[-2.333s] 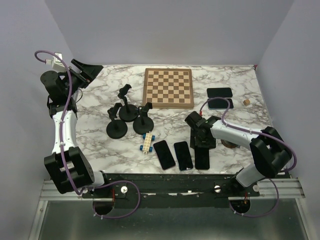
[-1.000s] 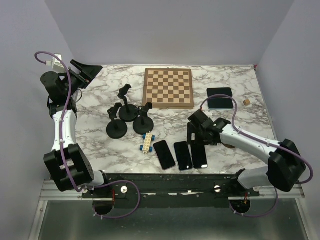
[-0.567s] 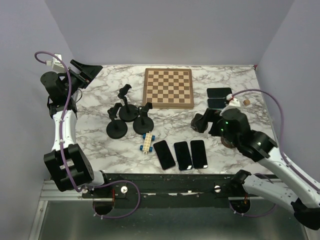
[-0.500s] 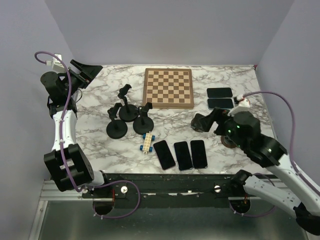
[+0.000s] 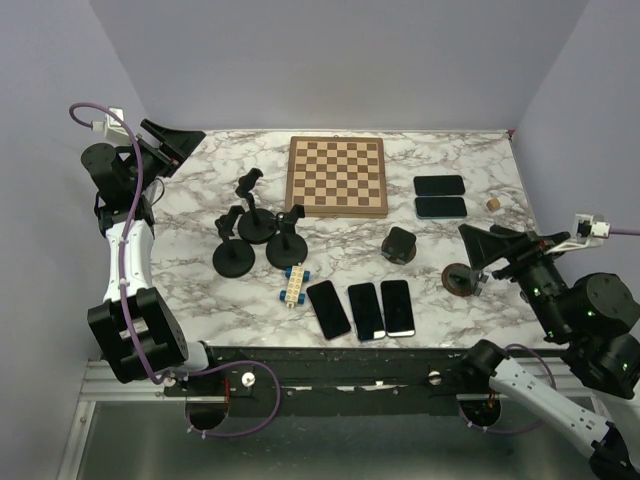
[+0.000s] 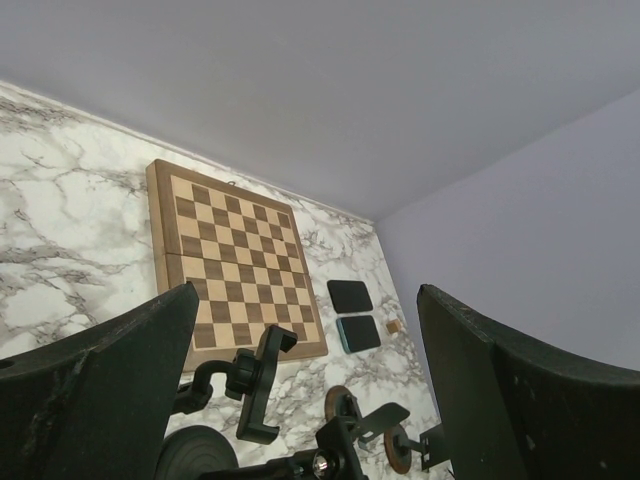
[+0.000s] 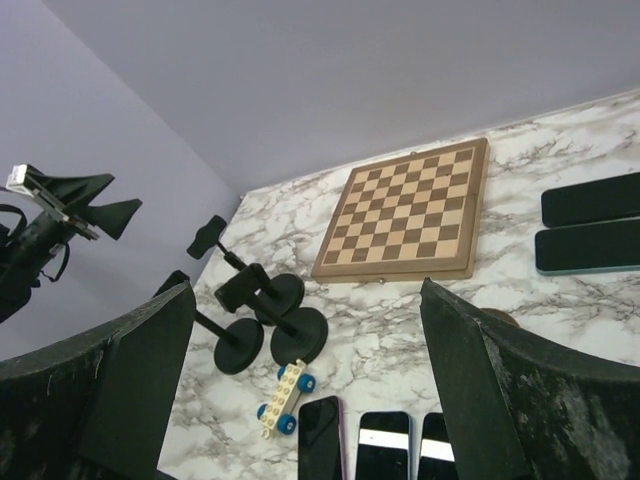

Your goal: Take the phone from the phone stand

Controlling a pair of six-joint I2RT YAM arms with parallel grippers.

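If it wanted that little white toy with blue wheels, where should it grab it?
Likely from straight above, pinching the toy midway along its white body, fingers on its two long sides: it lies flat on the table and is narrow that way.

My marble table (image 5: 180, 250) carries a chessboard (image 5: 337, 176), three black stands (image 5: 252, 225) and a toy block (image 5: 293, 285). Near me lie three phones (image 5: 366, 310); two phones (image 5: 440, 196) lie far right.
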